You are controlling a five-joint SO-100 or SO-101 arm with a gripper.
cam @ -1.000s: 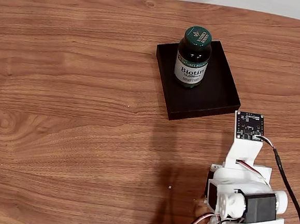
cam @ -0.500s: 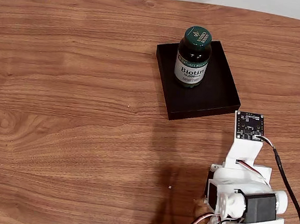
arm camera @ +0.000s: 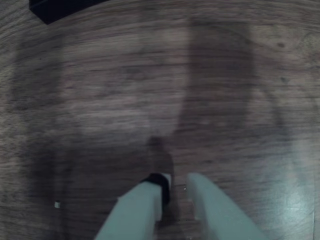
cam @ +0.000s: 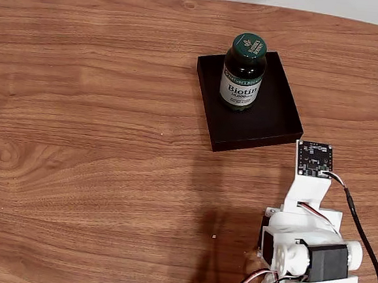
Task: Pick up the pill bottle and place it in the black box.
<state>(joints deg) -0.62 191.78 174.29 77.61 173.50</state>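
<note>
In the fixed view the pill bottle point(cam: 243, 72), dark green with a green cap and a white "Biotin" label, stands upright inside the black box point(cam: 262, 124), toward its far left part. The arm point(cam: 305, 249) is folded up at the lower right, its camera board close by the box's near right corner. In the wrist view my gripper point(arm camera: 176, 181) points down at bare wood, its two pale fingers close together with nothing between them. A corner of the black box point(arm camera: 60, 7) shows at the top left of that view.
The wooden table point(cam: 84, 140) lies open to the left of and in front of the box. A black cable point(cam: 364, 240) runs along the arm's right side. A tiny white speck point(cam: 213, 236) lies on the wood near the arm's base.
</note>
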